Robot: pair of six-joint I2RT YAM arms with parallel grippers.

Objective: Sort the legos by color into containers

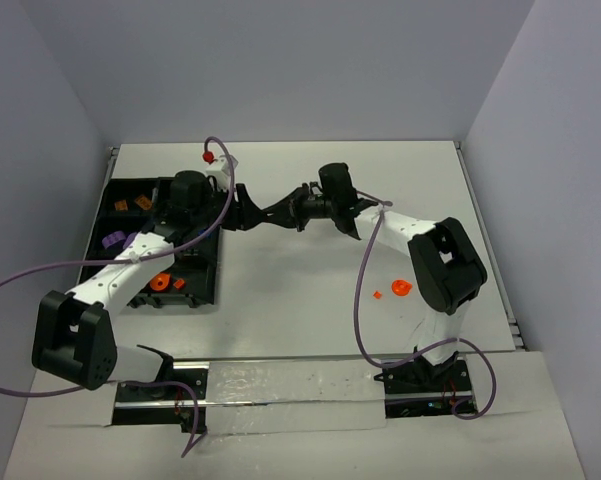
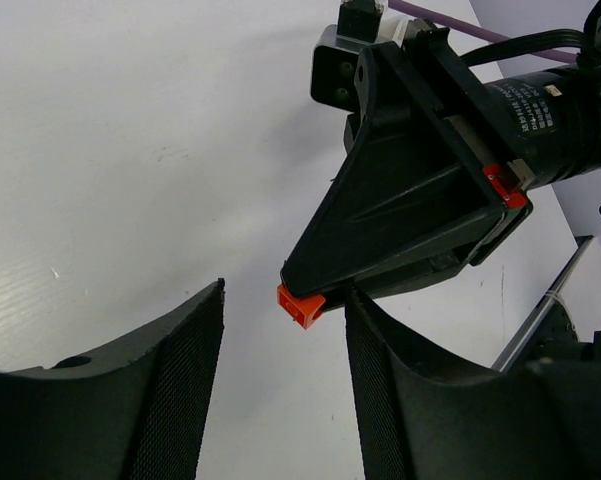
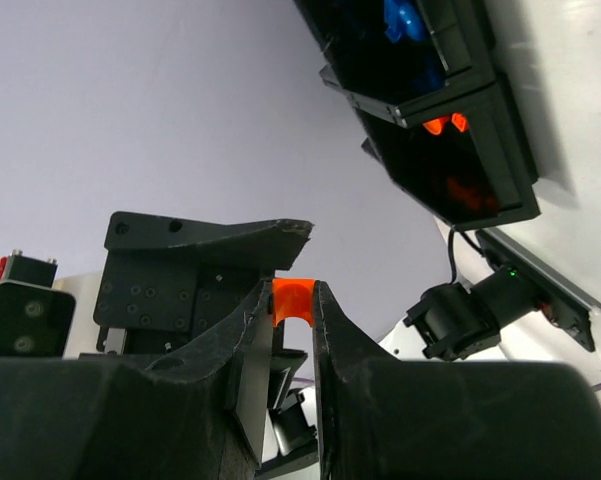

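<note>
Both arms meet above the middle of the table. My right gripper [image 3: 292,322] is shut on a small orange lego [image 3: 292,299], pinched at its very fingertips. In the left wrist view that lego [image 2: 301,305] sticks out of the right gripper's tip [image 2: 315,283], level with the ends of my left gripper's fingers [image 2: 185,385]. My left gripper [image 2: 285,365] is open, its jaws wide on either side and not touching the lego. From above, the two grippers [image 1: 248,216] [image 1: 280,213] point tip to tip. The black containers tray [image 1: 118,186] lies at the left.
The tray holds orange pieces [image 1: 130,204], purple ones [image 1: 112,240] and orange-red ones [image 1: 162,282]; blue pieces [image 3: 400,20] show in the right wrist view. Two loose orange legos [image 1: 401,288] [image 1: 377,294] lie on the table by the right arm. Purple cables loop around both arms.
</note>
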